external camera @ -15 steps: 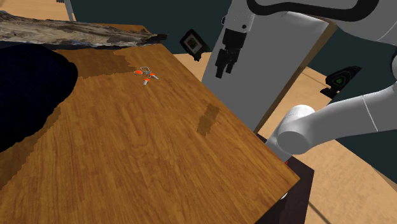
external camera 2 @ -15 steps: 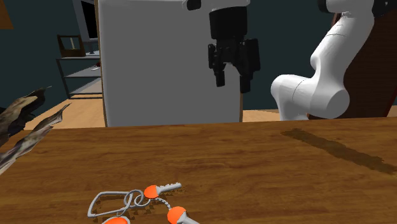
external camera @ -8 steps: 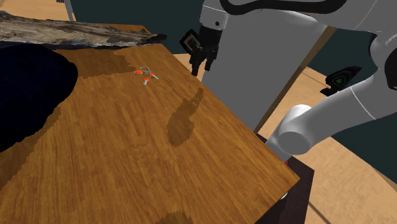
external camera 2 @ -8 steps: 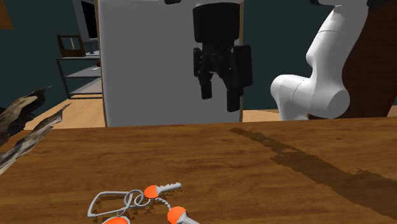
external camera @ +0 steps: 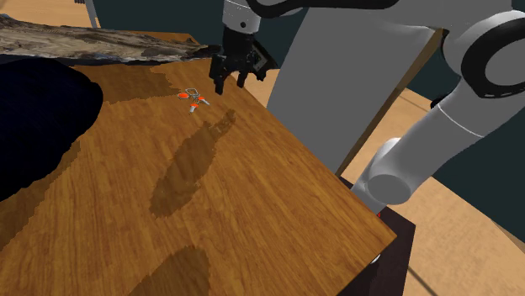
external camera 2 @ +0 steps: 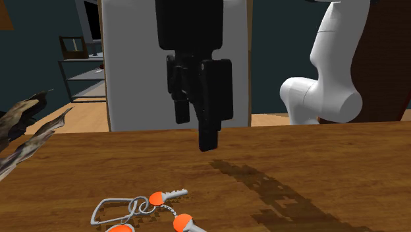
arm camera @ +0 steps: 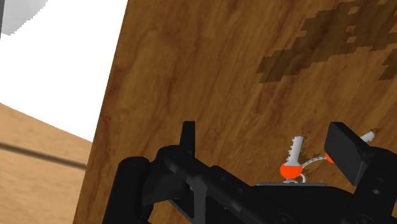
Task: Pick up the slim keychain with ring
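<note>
The keychain point(external camera: 193, 98) lies flat on the wooden table point(external camera: 210, 210) near its far edge: a silver clip, rings and small keys with orange heads. In the second exterior view the keychain point(external camera 2: 148, 207) is at the bottom, close to the camera. My black gripper point(external camera: 229, 84) hovers above the table just to the shoulder view's right of it, fingers pointing down and open. The gripper point(external camera 2: 195, 128) hangs behind and above the keys, touching nothing. In the wrist view, an orange-headed key point(arm camera: 289, 167) shows between the spread fingers of the gripper point(arm camera: 267, 145).
A rough driftwood-like piece point(external camera: 92, 42) lies along the table's far edge. A black area point(external camera: 34, 126) covers the table's left part. A tall white panel point(external camera 2: 171, 66) stands behind the table. The table's edge runs close behind the keys.
The arm has swung to the shoulder view's left and come down, from off the table's edge to just beside the keychain. Its shadow has spread across the wood. The fingers stayed open.
</note>
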Controlling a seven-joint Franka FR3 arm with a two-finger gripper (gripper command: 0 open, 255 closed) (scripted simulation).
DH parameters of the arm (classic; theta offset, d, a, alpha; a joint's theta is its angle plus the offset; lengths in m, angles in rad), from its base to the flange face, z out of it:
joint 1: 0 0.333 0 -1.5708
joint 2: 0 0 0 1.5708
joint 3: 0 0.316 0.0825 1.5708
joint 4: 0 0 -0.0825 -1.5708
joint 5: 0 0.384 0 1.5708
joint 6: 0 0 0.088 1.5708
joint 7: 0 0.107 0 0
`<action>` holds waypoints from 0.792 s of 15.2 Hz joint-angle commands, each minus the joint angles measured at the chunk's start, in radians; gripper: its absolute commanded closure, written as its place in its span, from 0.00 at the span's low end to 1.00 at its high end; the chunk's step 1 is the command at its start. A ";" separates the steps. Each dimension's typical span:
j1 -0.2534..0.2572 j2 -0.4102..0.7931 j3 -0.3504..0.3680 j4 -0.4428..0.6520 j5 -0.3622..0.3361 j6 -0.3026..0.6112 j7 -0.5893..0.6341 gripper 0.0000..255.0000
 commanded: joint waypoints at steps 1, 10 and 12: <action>0.009 0.071 0.024 0.071 -0.027 0.013 0.044 0.00; 0.039 0.238 0.059 0.202 -0.107 0.069 0.134 0.00; 0.039 0.240 0.059 0.177 -0.107 0.096 0.134 0.00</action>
